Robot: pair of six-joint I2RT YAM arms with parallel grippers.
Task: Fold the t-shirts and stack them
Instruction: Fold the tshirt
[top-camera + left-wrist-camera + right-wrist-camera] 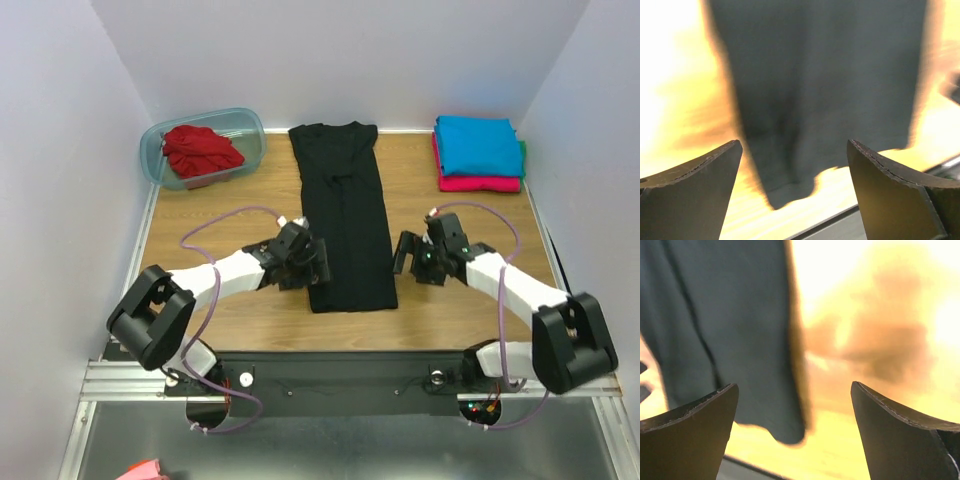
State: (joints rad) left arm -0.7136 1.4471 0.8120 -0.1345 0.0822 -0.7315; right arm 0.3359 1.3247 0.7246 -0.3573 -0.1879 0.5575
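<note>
A black t-shirt point(345, 215) lies folded into a long narrow strip down the middle of the table, collar end at the back. My left gripper point(318, 262) hovers open over its near left edge, and the shirt's near left corner point(785, 195) shows between the fingers. My right gripper point(403, 255) is open just right of the shirt's near right edge point(785, 425). A turquoise t-shirt point(478, 145) lies folded on a magenta t-shirt point(480, 183) at the back right. A red t-shirt point(202, 152) sits crumpled in the plastic tub.
The translucent tub point(252, 135) stands at the back left corner. White walls close in the table on three sides. The table's near edge point(840, 220) and the black mounting rail point(340, 370) run just below the shirt's hem.
</note>
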